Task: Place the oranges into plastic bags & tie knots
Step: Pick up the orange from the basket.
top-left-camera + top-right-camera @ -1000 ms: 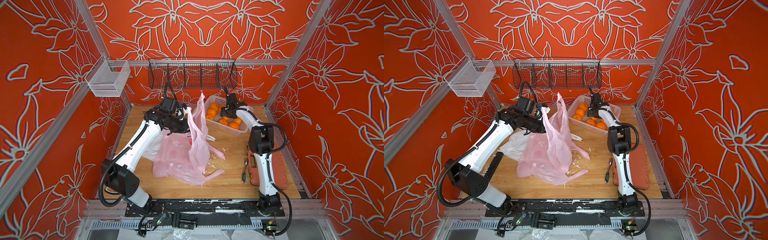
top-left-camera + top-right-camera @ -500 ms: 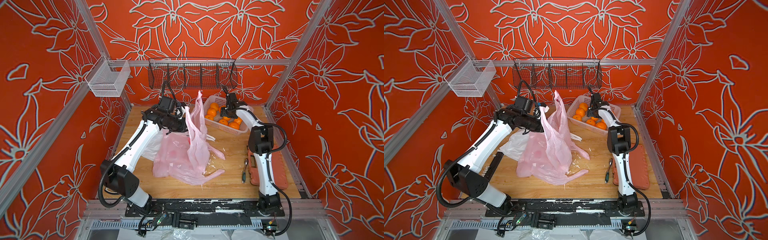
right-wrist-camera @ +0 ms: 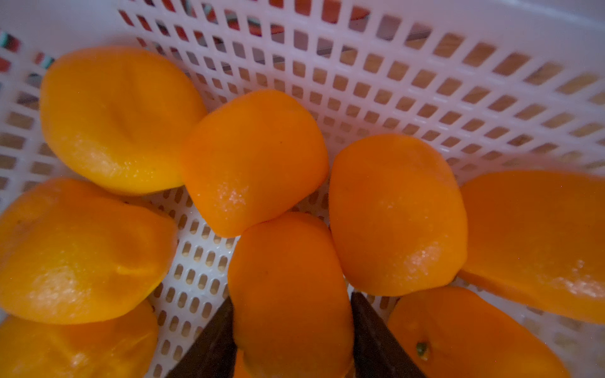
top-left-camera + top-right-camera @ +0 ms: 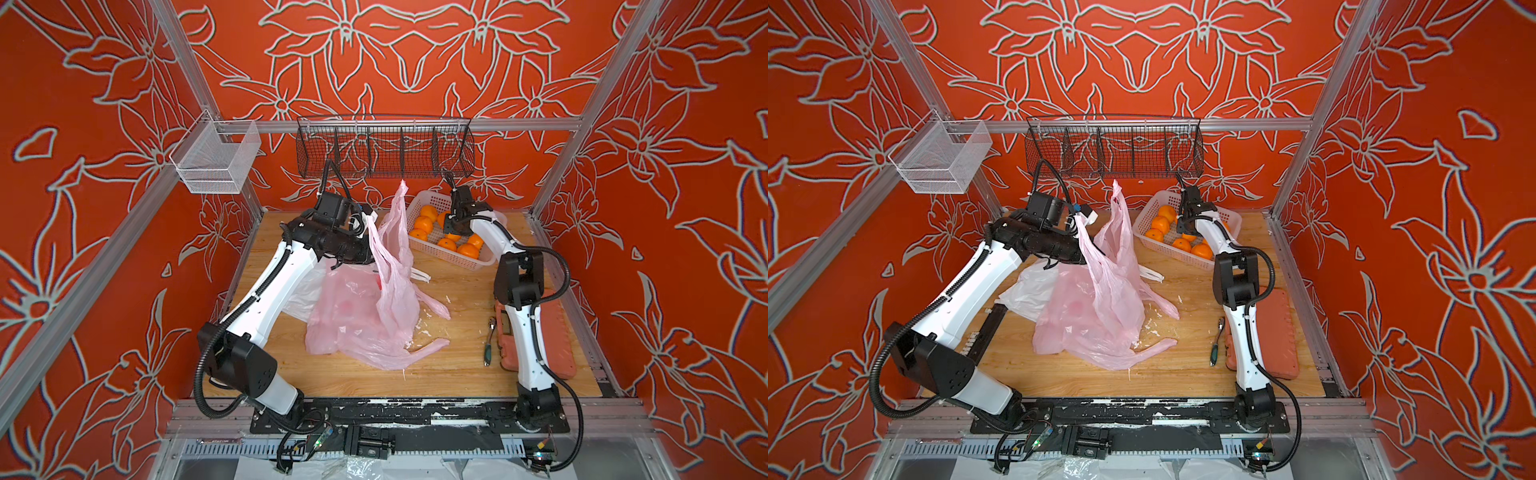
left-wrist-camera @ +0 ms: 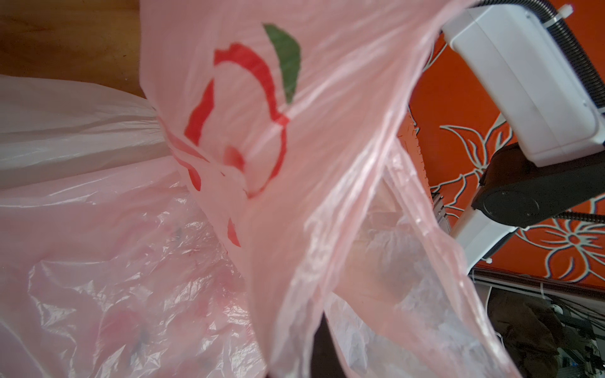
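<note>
None of the small round bright-orange mandarins (image 4: 428, 214) is seen in a bag yet; those visible are kept in the white perforated plastic basket (image 4: 469, 262) at the tabletop's far right corner. There one mandarin (image 3: 288, 261) is pinched by the right gripper (image 3: 291, 304). A translucent pink plastic bag (image 4: 392, 270) is held raised by its handle in the tightly closed left gripper (image 4: 368, 217). No knot is tied.

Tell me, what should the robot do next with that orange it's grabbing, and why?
Probably lift it. The right gripper pinches one orange lying in the white basket, while the left gripper holds a pink bag up by its handle, so raising the orange out looks like the next step.
</note>
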You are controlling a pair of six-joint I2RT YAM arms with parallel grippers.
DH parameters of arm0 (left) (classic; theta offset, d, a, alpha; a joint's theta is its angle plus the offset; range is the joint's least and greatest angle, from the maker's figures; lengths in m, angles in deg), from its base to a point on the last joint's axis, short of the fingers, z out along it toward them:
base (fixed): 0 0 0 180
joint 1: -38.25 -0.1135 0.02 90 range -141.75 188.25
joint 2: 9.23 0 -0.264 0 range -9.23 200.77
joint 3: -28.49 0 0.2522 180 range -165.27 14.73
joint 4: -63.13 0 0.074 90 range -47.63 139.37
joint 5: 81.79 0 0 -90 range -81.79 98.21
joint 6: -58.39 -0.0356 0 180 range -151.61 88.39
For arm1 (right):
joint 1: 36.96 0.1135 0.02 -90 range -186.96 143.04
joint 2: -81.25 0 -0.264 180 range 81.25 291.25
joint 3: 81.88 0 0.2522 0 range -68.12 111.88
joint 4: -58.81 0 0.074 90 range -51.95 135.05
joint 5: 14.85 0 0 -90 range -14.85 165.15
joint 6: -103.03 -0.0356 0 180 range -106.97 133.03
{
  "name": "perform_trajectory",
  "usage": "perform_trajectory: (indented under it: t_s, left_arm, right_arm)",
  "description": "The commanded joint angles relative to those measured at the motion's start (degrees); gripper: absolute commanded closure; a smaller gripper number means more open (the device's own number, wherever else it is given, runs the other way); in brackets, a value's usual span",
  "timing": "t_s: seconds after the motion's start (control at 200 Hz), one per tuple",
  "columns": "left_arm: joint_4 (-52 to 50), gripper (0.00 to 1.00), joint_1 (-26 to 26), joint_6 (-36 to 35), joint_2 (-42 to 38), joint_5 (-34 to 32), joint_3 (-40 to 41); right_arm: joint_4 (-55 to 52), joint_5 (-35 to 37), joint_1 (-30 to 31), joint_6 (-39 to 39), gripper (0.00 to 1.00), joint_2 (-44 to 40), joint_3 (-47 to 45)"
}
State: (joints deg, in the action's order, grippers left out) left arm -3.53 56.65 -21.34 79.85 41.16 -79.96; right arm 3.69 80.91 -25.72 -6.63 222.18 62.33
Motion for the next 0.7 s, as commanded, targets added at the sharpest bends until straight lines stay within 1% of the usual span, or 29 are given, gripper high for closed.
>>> perform_trajectory:
  t_s: [0.0,0.13,0.45,0.62,0.691]
  left_arm:
    - [0.74,1.00,-0.38,-0.95,-1.87,0.80,0.74]
    - [1.00,1.00,-0.46,-1.17,-2.21,0.86,0.74]
    - [4.52,1.00,-0.38,0.99,-3.24,2.27,2.06]
    - [6.13,1.00,0.12,1.60,-3.66,2.62,2.60]
    - [5.54,1.00,1.03,1.41,-3.39,2.60,1.53]
  right_arm:
    - [-1.32,1.32,-0.36,-0.95,0.51,-0.70,-1.58]
    - [2.43,0.93,-0.41,-1.51,0.53,-7.00,-8.66]
    - [10.38,1.54,-0.35,-2.99,0.55,-26.25,-28.77]
    - [12.09,1.11,-0.43,-3.88,0.55,-36.33,-38.04]
    - [11.82,0.34,-0.30,-4.03,0.55,-42.61,-41.69]
